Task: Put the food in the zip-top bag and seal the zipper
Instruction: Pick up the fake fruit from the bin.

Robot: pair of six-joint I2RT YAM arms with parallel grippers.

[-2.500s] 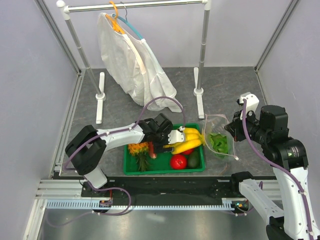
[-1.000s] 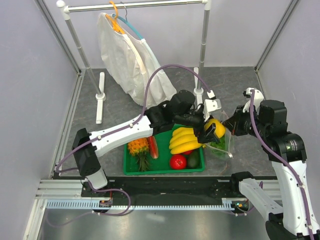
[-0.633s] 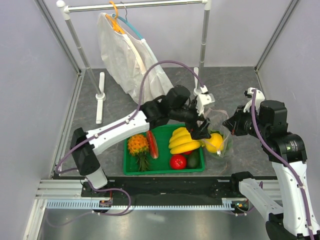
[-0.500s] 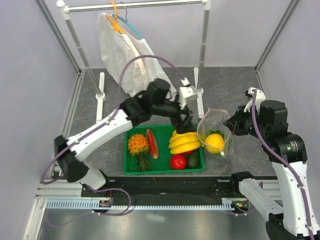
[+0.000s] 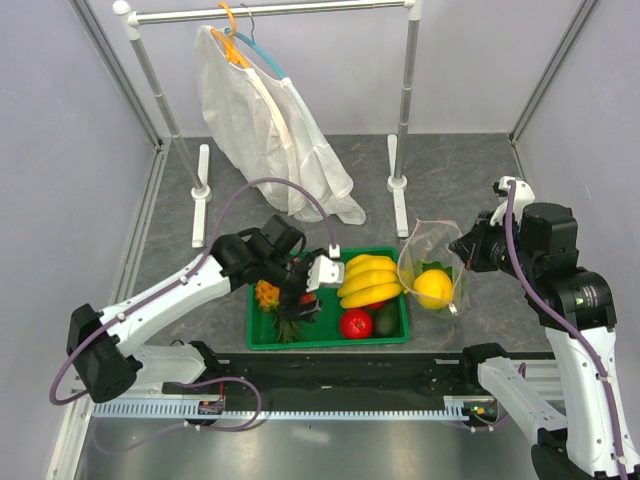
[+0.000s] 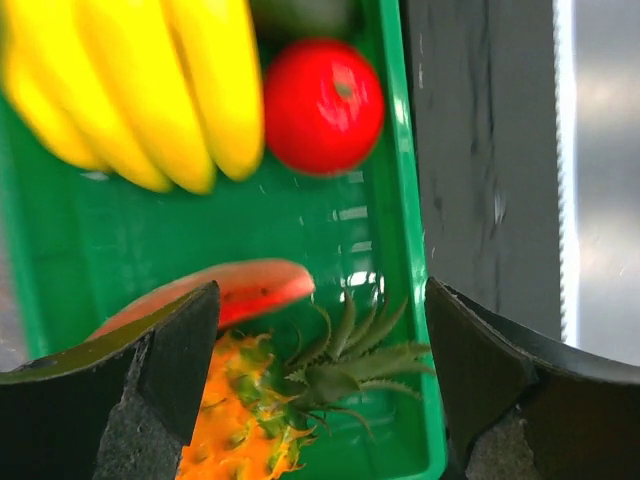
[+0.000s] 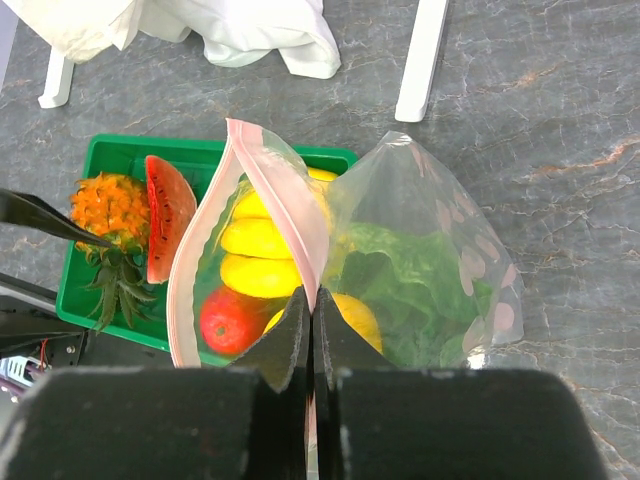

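Observation:
The zip-top bag (image 5: 430,268) hangs open beside the green tray's right end. The lettuce (image 7: 410,275) and the round yellow fruit (image 5: 432,288) lie inside it; the fruit also shows in the right wrist view (image 7: 352,318). My right gripper (image 5: 460,248) is shut on the pink zipper strip (image 7: 300,215) and holds the mouth up; in its own view the gripper (image 7: 309,302) pinches the strip. The red tomato (image 5: 356,323) sits in the tray (image 5: 330,342). My left gripper (image 6: 320,370) is open and empty above the tray, over the pineapple leaves, with the tomato (image 6: 322,105) ahead of it.
The tray also holds a banana bunch (image 5: 368,280), an orange pineapple (image 6: 240,430), a watermelon slice (image 6: 235,290) and a dark avocado (image 5: 387,320). A white garment (image 5: 265,130) hangs on a rack whose feet (image 5: 398,185) stand behind the tray.
My left gripper carried the yellow fruit to the bag, let it go inside, then pulled back left and down over the tray. The right gripper kept its hold on the bag's mouth.

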